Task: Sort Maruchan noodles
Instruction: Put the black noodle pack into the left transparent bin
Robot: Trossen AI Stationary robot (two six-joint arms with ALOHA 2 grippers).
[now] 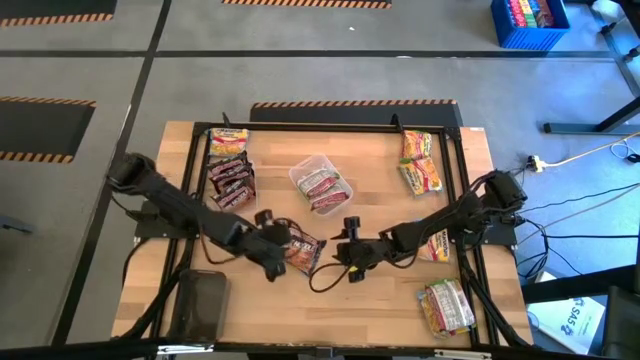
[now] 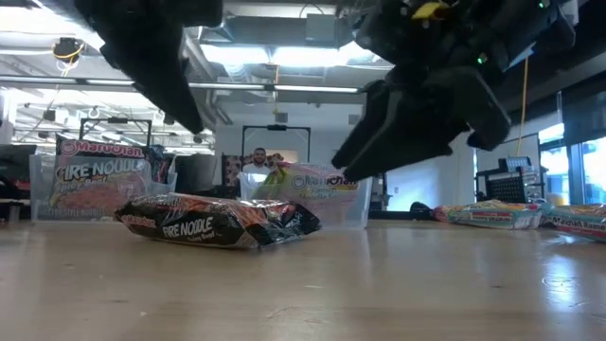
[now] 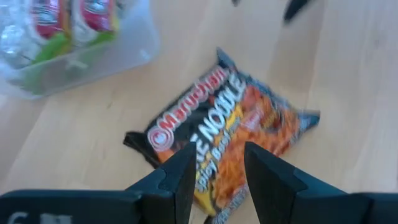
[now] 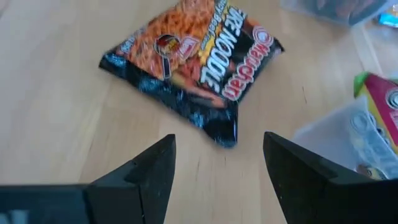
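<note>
A dark Maruchan noodles packet with orange print lies flat on the wooden table near its middle, also seen in the low view. My left gripper hangs open just above the packet's left end, its fingers clear of it. My right gripper is open too. It stands a short way to the packet's right, pointing at it with nothing between its fingers.
A clear tray holding packets sits behind the middle. Dark packets are piled at the far left, and yellow ones lie at the far right. Pale packets lie at the near right. Another packet lies under the right arm.
</note>
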